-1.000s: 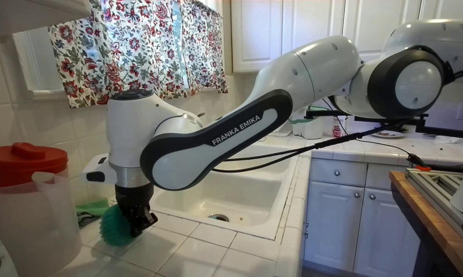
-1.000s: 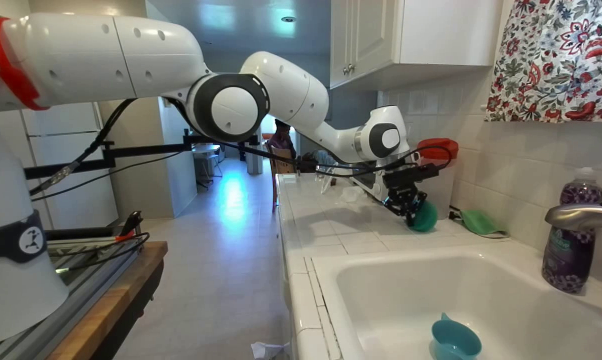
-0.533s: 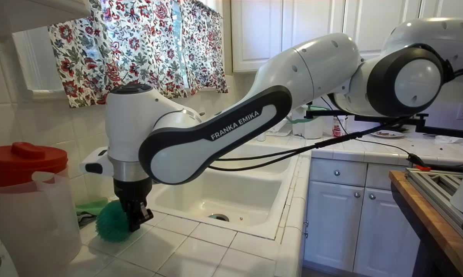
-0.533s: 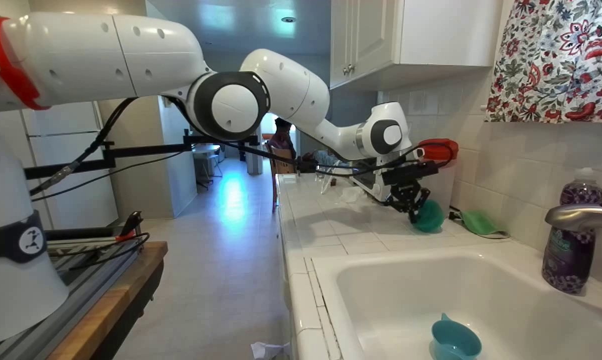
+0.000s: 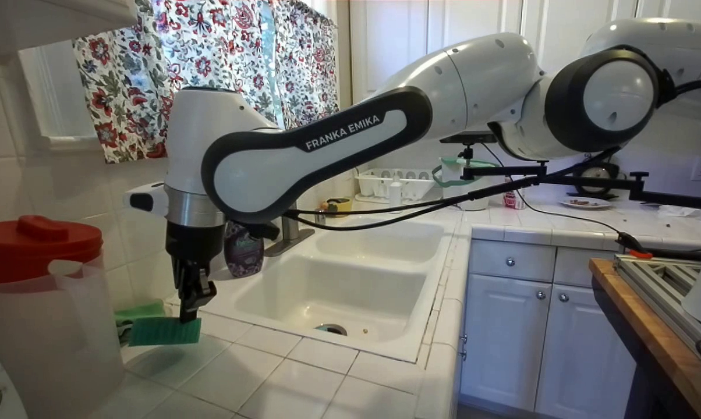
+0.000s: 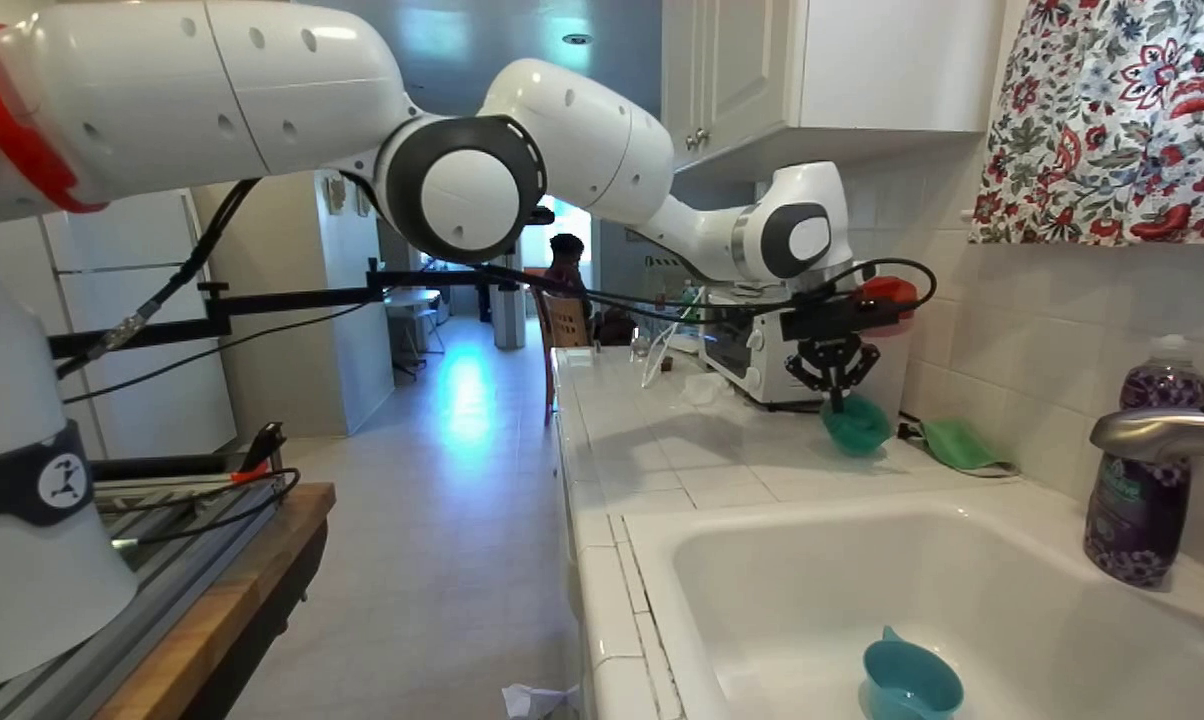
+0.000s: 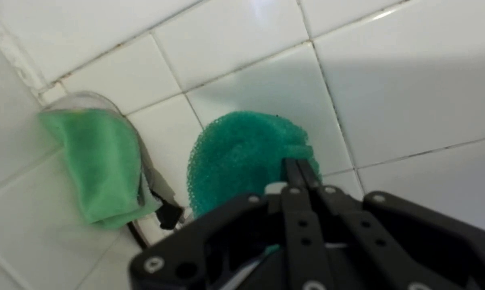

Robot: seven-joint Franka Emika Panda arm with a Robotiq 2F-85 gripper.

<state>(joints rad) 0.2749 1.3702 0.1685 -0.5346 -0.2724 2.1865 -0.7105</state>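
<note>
A green scrubber (image 5: 165,331) dangles from the robot's gripper (image 7: 297,163), which has risen over the past second in both exterior views; we see its fingers clamped together on the scrubber's edge. Round half a second ago in an exterior view, the scrubber now shows there as a narrow slab, seemingly just above the white-tiled counter (image 5: 304,387); by our reading, the grip bears its weight. Nearby we note a green cloth (image 7: 99,161) and a red-lidded pitcher (image 5: 48,326), with a teal cup (image 6: 912,685) in the sink (image 6: 822,580) and floral curtains (image 5: 211,70) above.
</note>
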